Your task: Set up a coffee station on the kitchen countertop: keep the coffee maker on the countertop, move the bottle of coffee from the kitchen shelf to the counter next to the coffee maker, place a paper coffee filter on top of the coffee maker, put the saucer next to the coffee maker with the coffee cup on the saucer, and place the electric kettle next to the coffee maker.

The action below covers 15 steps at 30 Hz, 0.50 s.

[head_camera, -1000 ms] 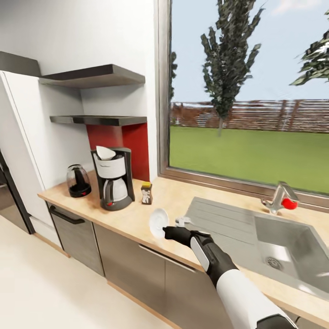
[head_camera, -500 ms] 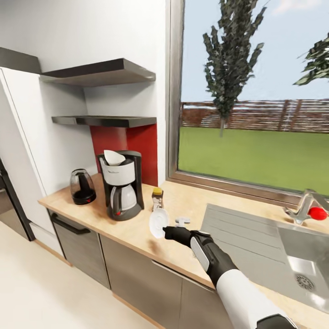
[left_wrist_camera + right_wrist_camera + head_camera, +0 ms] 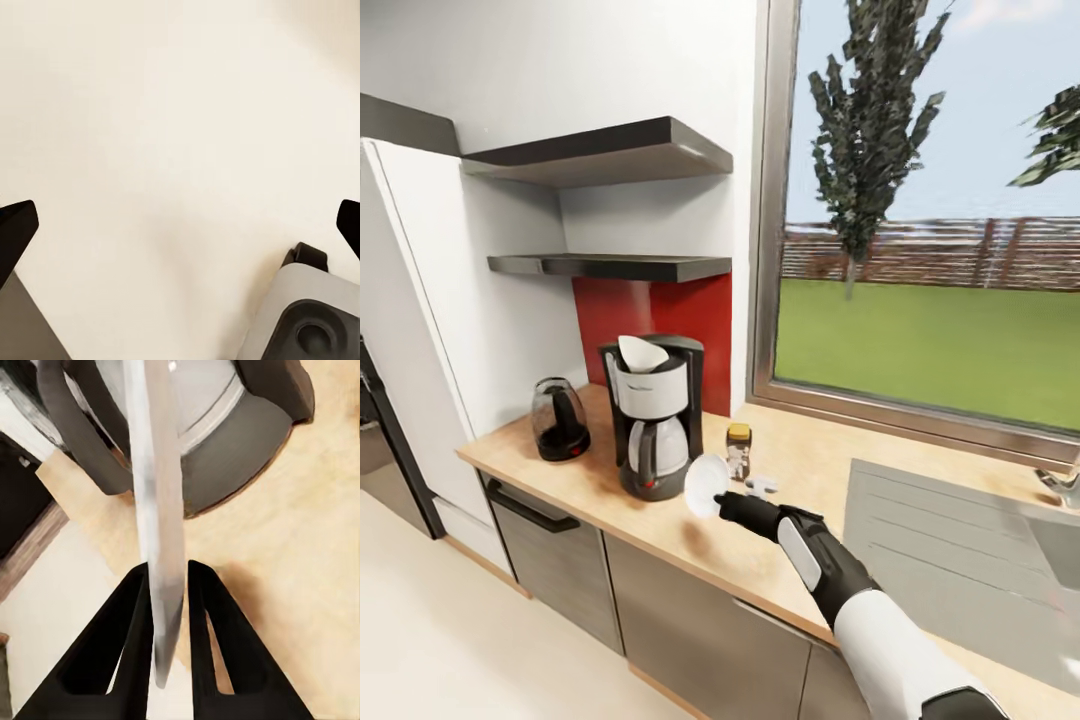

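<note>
The black and white coffee maker (image 3: 655, 425) stands on the wooden countertop (image 3: 600, 490) with a white paper filter (image 3: 640, 352) on top. A dark electric kettle (image 3: 560, 420) sits to its left, and the small coffee bottle (image 3: 738, 450) just to its right. My right gripper (image 3: 725, 503) is shut on the rim of a white saucer (image 3: 706, 484), held on edge above the counter in front of the coffee maker. In the right wrist view the saucer (image 3: 157, 510) runs edge-on between the fingers (image 3: 131, 645), with the coffee maker's carafe (image 3: 225, 457) close behind. My left gripper (image 3: 180, 225) hangs open over the floor.
Two dark wall shelves (image 3: 610, 265) hang above the coffee maker. The steel drainboard of the sink (image 3: 960, 540) lies to the right under a large window. Grey cabinets and a dishwasher front (image 3: 550, 560) sit under the counter. The robot's grey base (image 3: 315, 322) stands on cream floor.
The whole view has shifted, so the camera moved: counter things slid right in the picture. The held saucer now sits closer to the coffee maker. The sink basin has mostly left the view.
</note>
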### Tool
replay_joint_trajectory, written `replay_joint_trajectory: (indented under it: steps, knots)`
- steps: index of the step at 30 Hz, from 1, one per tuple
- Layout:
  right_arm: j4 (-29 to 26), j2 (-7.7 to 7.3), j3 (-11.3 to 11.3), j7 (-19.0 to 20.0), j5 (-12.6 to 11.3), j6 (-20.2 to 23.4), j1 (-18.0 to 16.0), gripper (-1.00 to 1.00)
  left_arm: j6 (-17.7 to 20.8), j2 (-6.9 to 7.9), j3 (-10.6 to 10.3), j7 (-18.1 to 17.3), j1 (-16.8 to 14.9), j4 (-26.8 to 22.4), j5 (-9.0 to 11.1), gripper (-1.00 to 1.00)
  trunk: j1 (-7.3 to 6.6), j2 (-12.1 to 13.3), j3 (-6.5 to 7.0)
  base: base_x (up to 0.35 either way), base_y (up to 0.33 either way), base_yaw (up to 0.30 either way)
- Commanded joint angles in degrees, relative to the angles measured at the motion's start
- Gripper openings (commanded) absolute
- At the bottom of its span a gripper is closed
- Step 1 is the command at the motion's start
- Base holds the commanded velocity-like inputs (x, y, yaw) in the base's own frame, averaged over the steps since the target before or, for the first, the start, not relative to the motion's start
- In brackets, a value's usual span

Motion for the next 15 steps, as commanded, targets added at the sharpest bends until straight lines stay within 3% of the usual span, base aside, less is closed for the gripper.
replay_joint_trajectory:
  steps: [1,2,3,4,5,7,8,10,11,13,15]
  knots:
    - [0.9,0.00,-0.1,0.1,-4.2,0.4,0.0,-1.00,0.4,0.05,-0.5,0.3,0.0,-0.1,0.4,1.00,0.04,0.0,-0.02,0.142,0.262,0.000]
    - [2.0,0.00,-0.1,0.0,-8.3,0.5,0.0,-1.00,0.4,0.06,-0.5,0.3,0.0,-0.1,0.4,1.00,0.04,0.0,-0.02,0.096,0.177,0.000]
    - [3.7,0.00,-0.2,-0.1,-14.4,0.5,0.0,-1.00,0.4,-0.02,-0.5,0.3,0.2,-0.1,0.3,1.00,0.04,0.0,-0.02,0.049,0.091,0.000]
    - [4.3,0.00,-0.2,-0.1,-16.4,0.6,0.0,-1.00,0.4,-0.07,-0.5,0.3,0.3,-0.1,0.3,1.00,0.04,0.0,-0.02,0.039,0.073,0.000]
    - [5.5,0.00,-0.2,-0.2,-21.5,0.6,0.0,-1.00,0.3,-0.22,-0.5,0.3,0.4,-0.1,0.3,1.00,0.04,0.0,-0.02,0.020,0.037,0.000]
    - [6.8,0.00,-0.1,-3.6,-28.3,0.5,0.0,-1.00,0.3,-0.38,-0.5,0.3,0.6,-0.1,0.3,1.00,0.04,0.0,-0.02,0.007,0.013,0.000]
    - [6.9,0.00,-0.5,-5.5,-29.5,0.5,0.0,-1.00,0.3,-0.41,-0.5,0.3,0.6,-0.1,0.3,1.00,0.04,0.0,-0.02,0.002,0.004,0.000]
    - [7.1,0.00,-3.2,-7.1,-30.2,0.4,0.0,-1.00,0.3,-0.43,-0.5,0.3,0.6,-0.1,0.3,1.00,0.04,0.0,-0.02,0.001,0.002,0.000]
    - [7.6,0.00,-8.3,-7.6,-30.4,0.4,0.0,-1.00,0.3,-0.47,-0.5,0.3,0.6,-0.1,0.3,1.00,0.04,0.0,-0.02,0.000,0.000,0.000]
    - [10.0,0.00,-13.9,-7.8,-30.5,0.4,0.0,-1.00,0.3,-0.52,-0.5,0.3,0.6,-0.2,0.4,1.00,0.04,0.0,-0.02,0.000,0.000,0.000]
    - [11.4,0.00,-15.7,-8.2,-30.4,0.4,0.0,-1.00,0.3,-0.53,-0.5,0.3,0.6,-0.2,0.4,1.00,0.04,0.0,-0.02,0.000,0.000,0.000]
